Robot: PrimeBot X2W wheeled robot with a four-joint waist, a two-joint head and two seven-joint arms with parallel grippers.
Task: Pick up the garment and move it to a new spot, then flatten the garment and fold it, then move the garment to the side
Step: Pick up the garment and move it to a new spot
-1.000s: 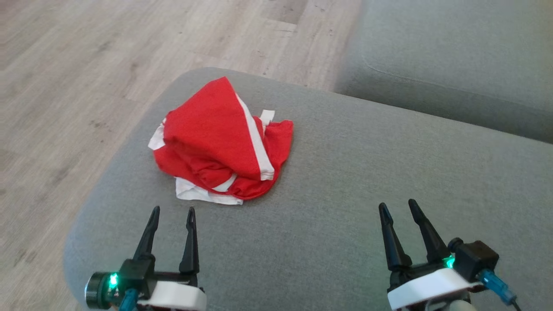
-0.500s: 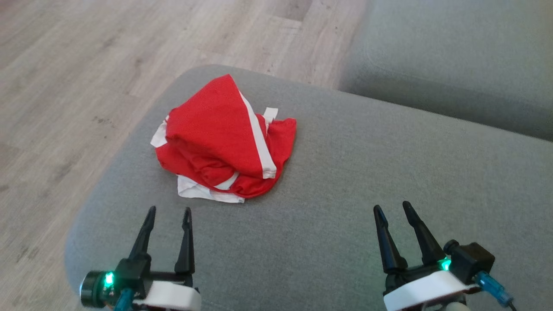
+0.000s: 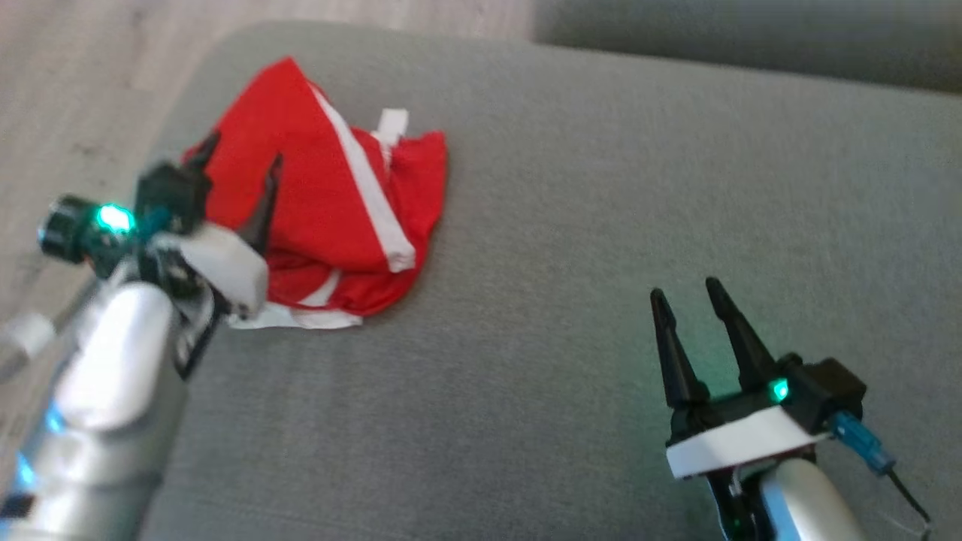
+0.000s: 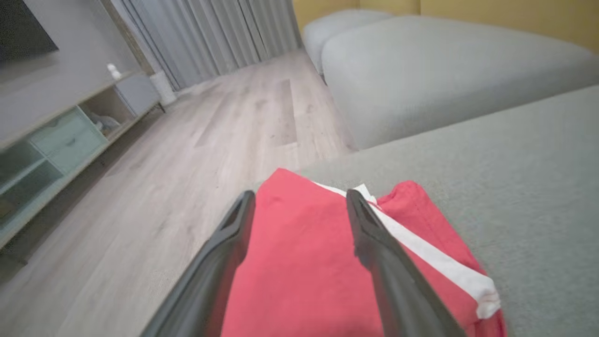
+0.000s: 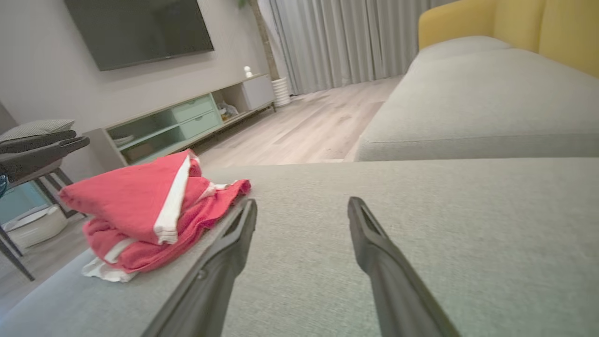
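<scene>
1. Head view gives us the layout from above: the red garment (image 3: 353, 203) with white stripes lies crumpled in a heap near the far left corner of the grey cushion (image 3: 564, 225), close to the edge by the wooden floor (image 3: 68, 90).
2. In that same view the left gripper (image 3: 244, 150) hangs over the heap's left side with its fingers spread. The picture is blurred there, so we cannot tell whether the tips touch the cloth.
3. We see the right gripper (image 3: 685, 288) well apart from the garment, over bare cushion at the lower right, fingers spread with nothing between them.
4. Left wrist view adds the close look: the left gripper (image 4: 300, 194) frames the top red fold of the garment (image 4: 299, 262), and a white stripe (image 4: 440, 264) runs just right of the right-hand finger. Beyond we see a second grey seat (image 4: 444, 65), curtains (image 4: 210, 32) and a low cabinet (image 4: 61, 140).
5. Right wrist view supplies the side profile: the garment (image 5: 131, 196) is piled in layers, a white edge lowest on the cushion, left of the right gripper (image 5: 303, 201). We also find a television (image 5: 140, 28) and a yellow backrest (image 5: 514, 23) here.
</scene>
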